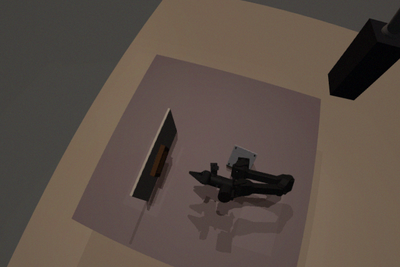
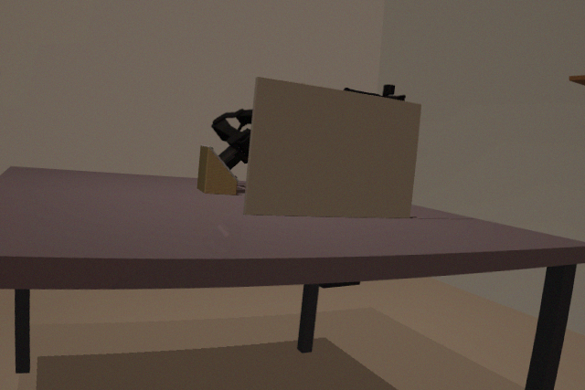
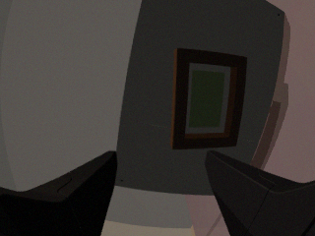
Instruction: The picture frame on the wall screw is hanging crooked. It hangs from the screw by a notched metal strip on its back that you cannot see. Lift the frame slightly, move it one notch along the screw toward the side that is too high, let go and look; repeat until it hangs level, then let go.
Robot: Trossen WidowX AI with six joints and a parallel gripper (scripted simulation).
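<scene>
The picture frame [image 1: 159,161] [image 3: 180,98], brown with a green picture, hangs on the dark face of the upright panel [image 1: 142,187] [image 3: 153,29]. The wrist view is rolled, with the panel's top edge at its left. There the frame sits crooked against the panel: its end toward the image top, the right end as one faces it, is nearer the panel's top edge and looks higher. My gripper [image 1: 189,172] [image 3: 161,158] is open and empty, well short of the frame and touching nothing. Screw and notched strip are hidden behind the frame. In the exterior view the panel's back [image 2: 330,154] hides the frame.
The panel stands on the purple table [image 1: 225,95] [image 2: 118,225]. The arm's grey mounting plate [image 1: 245,154] is on a yellow wedge block [image 2: 219,180]. A large dark box [image 1: 361,64] shows at upper right in the top view, apart from the arm.
</scene>
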